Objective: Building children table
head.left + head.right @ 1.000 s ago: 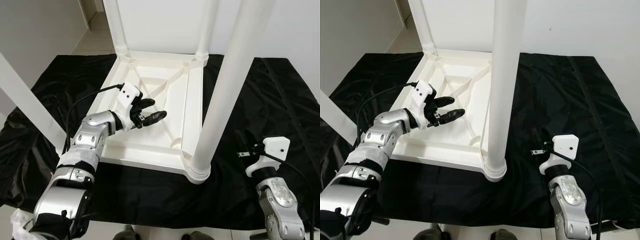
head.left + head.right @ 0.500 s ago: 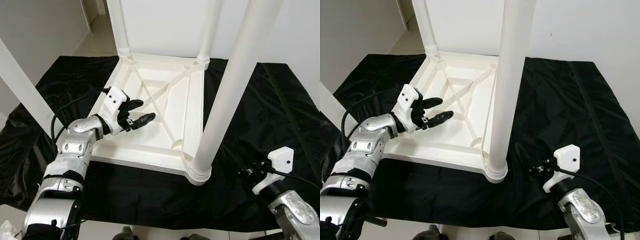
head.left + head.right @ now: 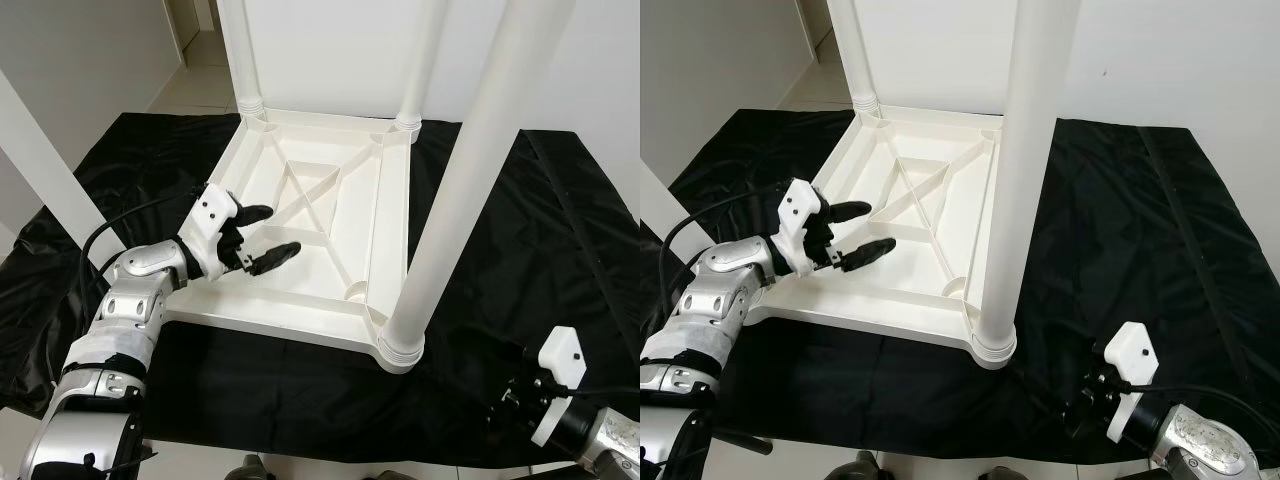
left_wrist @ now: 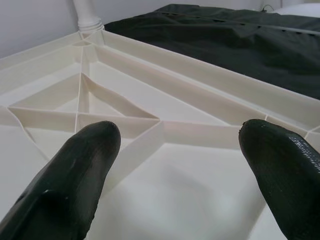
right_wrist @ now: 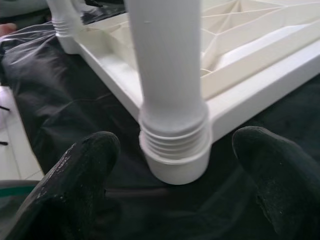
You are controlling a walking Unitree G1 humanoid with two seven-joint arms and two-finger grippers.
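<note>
A: Where is the children's table [image 3: 330,215] seen?

B: It is laid upside down on a black sheet [image 3: 520,250] spread over the work table, its ribbed white underside turned up. Legs are fitted at the two far corners [image 3: 237,50] and at the near right corner [image 3: 470,170], where a threaded collar is seated in the socket.

A: And the left gripper [image 3: 262,240]?

B: It is held over the near left part of the underside, just above the diagonal ribs. Its two black fingers [image 4: 75,180] are spread apart, and nothing is gripped between them.

A: What is noted of the right gripper [image 3: 1085,400]?

B: It is kept low over the black sheet, near the front right leg but apart from it. Its fingers [image 5: 80,185] are parted too, with the leg's collar [image 5: 175,145] framed between them, untouched
</note>
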